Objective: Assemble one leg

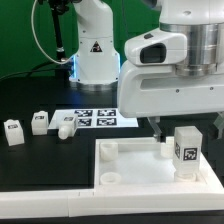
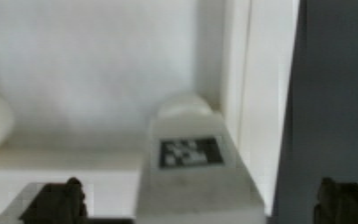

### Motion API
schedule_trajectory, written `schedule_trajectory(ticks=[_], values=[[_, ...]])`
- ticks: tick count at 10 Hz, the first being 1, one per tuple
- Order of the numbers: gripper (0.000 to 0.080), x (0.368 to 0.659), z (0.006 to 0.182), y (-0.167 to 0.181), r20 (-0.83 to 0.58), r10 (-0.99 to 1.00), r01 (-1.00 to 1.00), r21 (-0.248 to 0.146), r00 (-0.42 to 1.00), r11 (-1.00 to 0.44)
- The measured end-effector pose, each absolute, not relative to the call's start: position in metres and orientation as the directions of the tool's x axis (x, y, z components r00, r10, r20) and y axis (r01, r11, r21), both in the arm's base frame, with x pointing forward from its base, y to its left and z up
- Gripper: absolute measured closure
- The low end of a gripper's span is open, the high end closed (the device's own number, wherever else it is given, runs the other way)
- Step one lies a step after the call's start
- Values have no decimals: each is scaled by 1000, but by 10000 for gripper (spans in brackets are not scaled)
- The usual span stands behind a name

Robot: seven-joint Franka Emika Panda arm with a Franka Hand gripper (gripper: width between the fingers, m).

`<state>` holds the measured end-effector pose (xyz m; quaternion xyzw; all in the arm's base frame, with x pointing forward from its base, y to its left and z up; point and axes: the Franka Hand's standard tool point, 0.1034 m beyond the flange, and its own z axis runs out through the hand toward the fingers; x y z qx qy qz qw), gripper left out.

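Observation:
A leg (image 1: pixel 186 152), a white square post with a black-and-white tag, stands upright on the big white rimmed tray-like piece (image 1: pixel 130 168) near its corner on the exterior view's right. My gripper (image 1: pixel 188 132) hangs over the leg, open, with one dark finger on each side of it and a gap on both sides. In the wrist view the leg (image 2: pixel 194 160) rises between the fingertips (image 2: pixel 55 202), touching neither. The gripper (image 2: pixel 201 205) holds nothing. The tray's floor (image 2: pixel 87 90) and rim show behind the leg.
Three more white legs (image 1: pixel 13 131), (image 1: pixel 40 122), (image 1: pixel 66 127) lie on the black table at the exterior view's left. The marker board (image 1: pixel 95 117) lies behind them. The robot's base (image 1: pixel 95 50) stands at the back. A round socket (image 1: pixel 108 148) sits in the tray's left corner.

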<state>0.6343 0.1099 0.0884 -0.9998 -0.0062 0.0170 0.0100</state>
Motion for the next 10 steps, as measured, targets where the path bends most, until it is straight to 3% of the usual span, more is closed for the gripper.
schedule_trajectory(ticks=[2, 4, 5, 6, 10], values=[[150, 636, 89, 109, -31, -8, -8, -20, 999, -1000], [412, 636, 89, 109, -33, -66, -67, -20, 997, -998], [412, 636, 89, 109, -34, -140, -140, -17, 990, -990], [514, 636, 89, 109, -34, -169, -169, -16, 985, -985], [514, 636, 88, 112, -8, -533, -533, -18, 846, -846]])
